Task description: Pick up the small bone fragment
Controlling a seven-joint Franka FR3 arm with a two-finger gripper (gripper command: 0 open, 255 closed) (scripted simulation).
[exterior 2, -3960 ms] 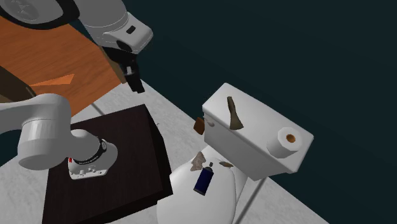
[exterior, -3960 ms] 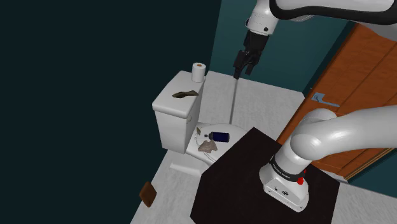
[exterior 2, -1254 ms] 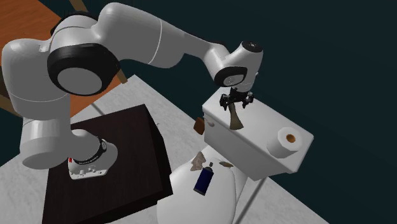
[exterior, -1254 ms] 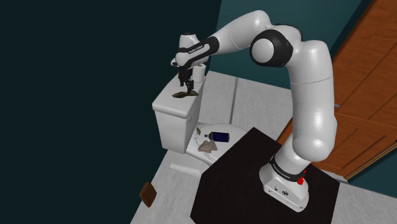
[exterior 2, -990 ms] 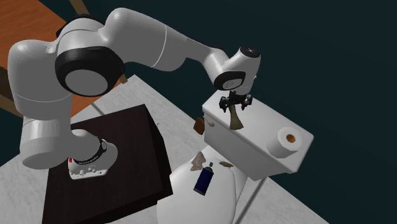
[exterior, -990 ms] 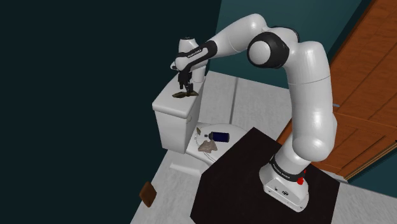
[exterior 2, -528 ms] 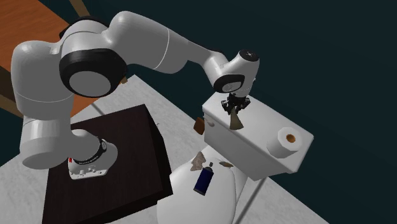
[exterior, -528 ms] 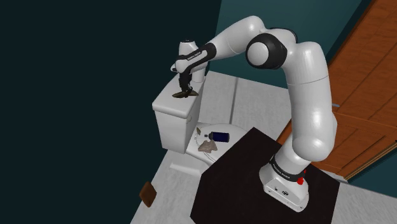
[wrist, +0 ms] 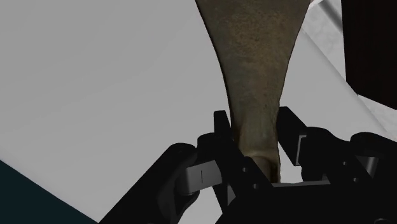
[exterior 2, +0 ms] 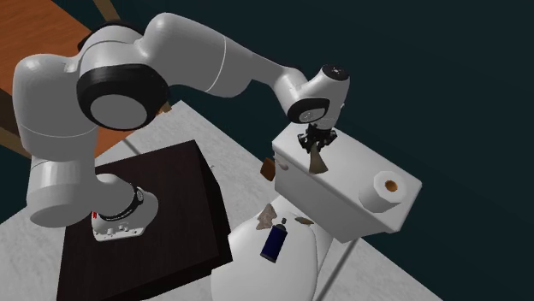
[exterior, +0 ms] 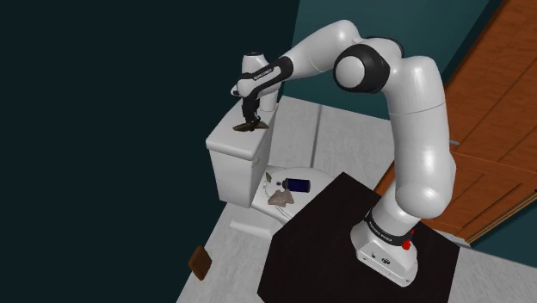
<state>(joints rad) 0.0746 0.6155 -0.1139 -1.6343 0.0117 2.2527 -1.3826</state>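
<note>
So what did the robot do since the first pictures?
The arm swung down from up by the door to the toilet tank. The gripper dropped over the brown bone fragment and closed on its narrow end. The bone still lies on the tank, not lifted. The paper roll and blue bottle stayed put.

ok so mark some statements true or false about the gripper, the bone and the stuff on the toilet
1. The gripper clasps the narrow end of the bone fragment. True.
2. The bone fragment hangs clear above the tank lid. False: it lies on the lid.
3. The blue bottle stands upright on the tank lid. False: it lies on the toilet's seat cover.
4. A paper roll sits on the tank lid. True.
</note>
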